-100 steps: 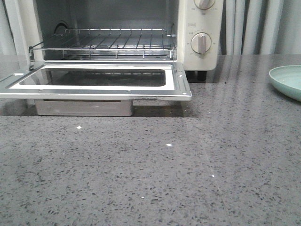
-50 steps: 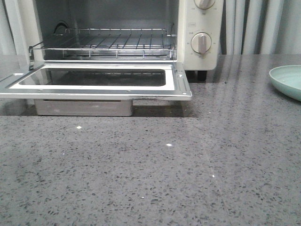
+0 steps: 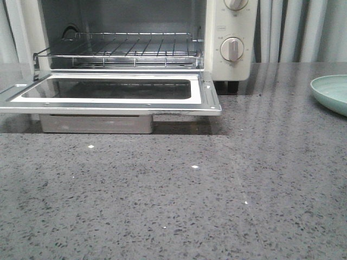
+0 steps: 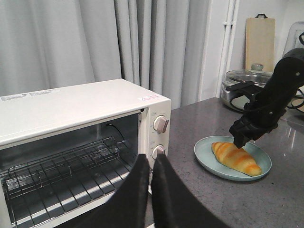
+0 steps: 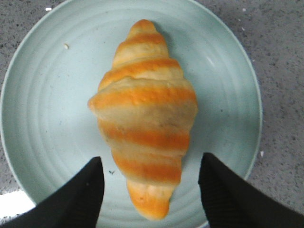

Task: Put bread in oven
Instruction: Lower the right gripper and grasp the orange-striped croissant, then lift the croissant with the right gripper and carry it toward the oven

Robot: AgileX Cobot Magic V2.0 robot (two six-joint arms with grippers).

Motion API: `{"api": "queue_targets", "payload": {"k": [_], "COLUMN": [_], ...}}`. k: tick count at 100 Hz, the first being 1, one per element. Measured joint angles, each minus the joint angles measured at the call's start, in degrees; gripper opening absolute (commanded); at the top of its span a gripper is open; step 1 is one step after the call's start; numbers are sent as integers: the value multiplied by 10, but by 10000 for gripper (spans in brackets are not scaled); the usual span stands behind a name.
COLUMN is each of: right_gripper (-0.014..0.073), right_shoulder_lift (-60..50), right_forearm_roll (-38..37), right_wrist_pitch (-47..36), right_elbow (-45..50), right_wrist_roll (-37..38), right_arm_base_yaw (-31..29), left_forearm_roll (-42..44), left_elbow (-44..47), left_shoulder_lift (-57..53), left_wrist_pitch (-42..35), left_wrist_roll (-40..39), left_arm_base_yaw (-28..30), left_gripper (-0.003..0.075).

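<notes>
Lengthwise, bread (image 5: pixel 145 116) lies between spread right gripper (image 5: pixel 149 187) fingers on plate (image 5: pixel 42 118).

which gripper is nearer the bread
Right. The right gripper is open directly over the bread on the plate; the left gripper, shut, is by the oven.

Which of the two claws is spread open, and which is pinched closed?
The right gripper is open, its fingers on either side of the bread on the plate. The left gripper is closed, near the oven.
</notes>
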Motion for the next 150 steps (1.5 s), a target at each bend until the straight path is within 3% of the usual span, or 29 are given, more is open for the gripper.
{"api": "queue_targets", "payload": {"k": [49,64,83,125,150], "right_gripper": [368,209,-76,-74,-74], "right_shoulder_lift": [69,76,78,78,35], "right_forearm_roll": [-15,-15,-15,-17,13], "right_wrist_pitch": [-62,-63,-63,-31,20], "right_elbow": [-1,-3,-4,-16,-54], "right_wrist_roll": [0,0,0,-3,-60], "right_arm_base_yaw": [-7,-9,-12,-21,-7], "left_forearm_roll": [0,0,1,2,24], "left_elbow": [0,0,0,0,0], "left_shoulder_lift": [0,0,0,0,0], "left_wrist_pitch": [0,-1,-1,-21,-32], "left_wrist_roll": [0,0,0,0,0], "left_arm_base_yaw": [0,0,0,0,0], "left_gripper": [-22,-22,-22,-22,-22]}}
